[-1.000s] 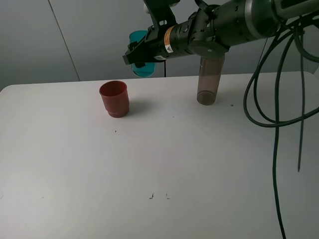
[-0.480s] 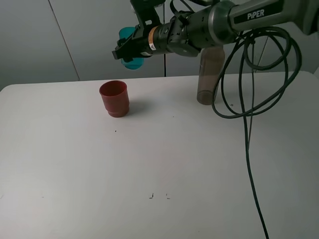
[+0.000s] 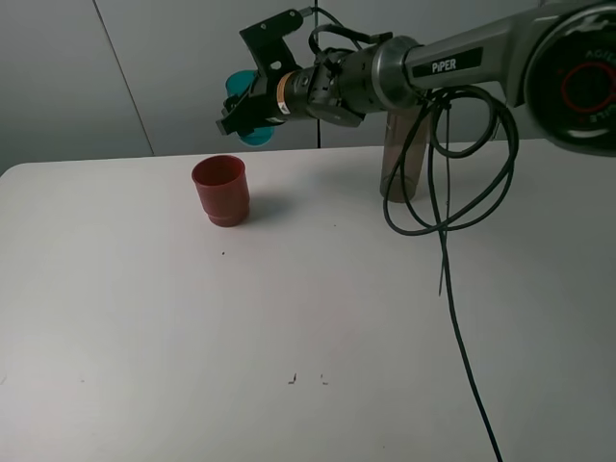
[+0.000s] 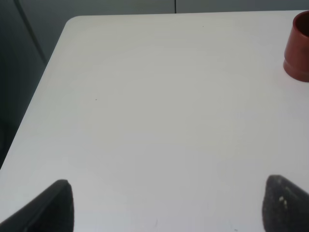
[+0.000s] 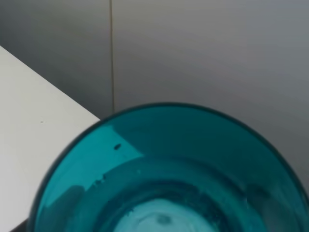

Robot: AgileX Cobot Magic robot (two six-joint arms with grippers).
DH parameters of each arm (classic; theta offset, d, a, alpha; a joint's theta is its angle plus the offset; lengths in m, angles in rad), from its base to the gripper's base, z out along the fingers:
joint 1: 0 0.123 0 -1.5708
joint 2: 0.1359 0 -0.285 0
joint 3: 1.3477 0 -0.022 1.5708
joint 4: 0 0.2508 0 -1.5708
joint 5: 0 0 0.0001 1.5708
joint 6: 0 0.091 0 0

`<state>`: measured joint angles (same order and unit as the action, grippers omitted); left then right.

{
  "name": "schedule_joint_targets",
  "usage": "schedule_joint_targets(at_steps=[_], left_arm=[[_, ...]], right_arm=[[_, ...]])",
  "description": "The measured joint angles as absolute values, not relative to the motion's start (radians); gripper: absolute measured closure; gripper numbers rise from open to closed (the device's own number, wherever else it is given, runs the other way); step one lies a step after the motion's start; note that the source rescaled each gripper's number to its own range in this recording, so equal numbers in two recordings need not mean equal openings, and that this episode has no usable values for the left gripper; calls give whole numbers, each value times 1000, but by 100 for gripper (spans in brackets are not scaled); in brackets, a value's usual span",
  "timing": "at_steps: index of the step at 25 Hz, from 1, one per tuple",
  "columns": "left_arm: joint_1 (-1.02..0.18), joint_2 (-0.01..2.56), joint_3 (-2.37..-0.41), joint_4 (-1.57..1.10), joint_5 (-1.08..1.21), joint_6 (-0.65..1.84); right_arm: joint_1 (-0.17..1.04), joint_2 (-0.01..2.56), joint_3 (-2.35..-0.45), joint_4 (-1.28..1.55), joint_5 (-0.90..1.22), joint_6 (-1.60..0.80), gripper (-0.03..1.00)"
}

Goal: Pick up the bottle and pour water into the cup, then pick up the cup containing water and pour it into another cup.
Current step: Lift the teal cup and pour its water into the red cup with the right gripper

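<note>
Surface [image 3: 337,308] of plain white carries two of the things: the red-brown cup [image 3: 220,191], upright, far and left of centre, and the bottle [image 3: 404,154], upright at the far right of centre, well apart from it. The bottle's top is hidden behind the right arm [image 3: 385,75], which reaches across from the right side. At its tip the right end effector [image 3: 246,114] is clenched on the teal cup [image 3: 254,136] and holds it in the air, above and a little beyond the red-brown cup, not touching it; the end effector covers most of the cup's wall from the high camera. From the right wrist camera the teal cup [image 5: 164,169] fills much of the view, mouth toward the lens, with a pale patch at its bottom; whether that is water I cannot tell. Black cables [image 3: 442,260] droop from the arm in front of the bottle. The left end effector [image 4: 171,208] is released, its two dark fingertips [image 4: 57,205] spread wide over bare surface with nothing between them, the red-brown cup [image 4: 298,46] well away from it
</note>
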<state>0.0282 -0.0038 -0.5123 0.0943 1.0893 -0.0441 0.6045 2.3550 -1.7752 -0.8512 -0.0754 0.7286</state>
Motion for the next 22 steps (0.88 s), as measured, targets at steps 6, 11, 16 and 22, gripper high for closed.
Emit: schedule_joint_targets(at_steps=[6, 11, 16, 22], left_arm=[[28, -4, -512, 94, 1089, -44], [28, -4, -512, 94, 1089, -44], [28, -4, -512, 94, 1089, -44], [28, -4, -512, 94, 1089, -44]], right_arm=[[605, 2357, -1779, -851, -52, 665, 84], [610, 2357, -1779, -854, -50, 597, 84], [617, 2357, -1779, -856, -50, 493, 84], [617, 2357, -1788, -868, -47, 415, 84]])
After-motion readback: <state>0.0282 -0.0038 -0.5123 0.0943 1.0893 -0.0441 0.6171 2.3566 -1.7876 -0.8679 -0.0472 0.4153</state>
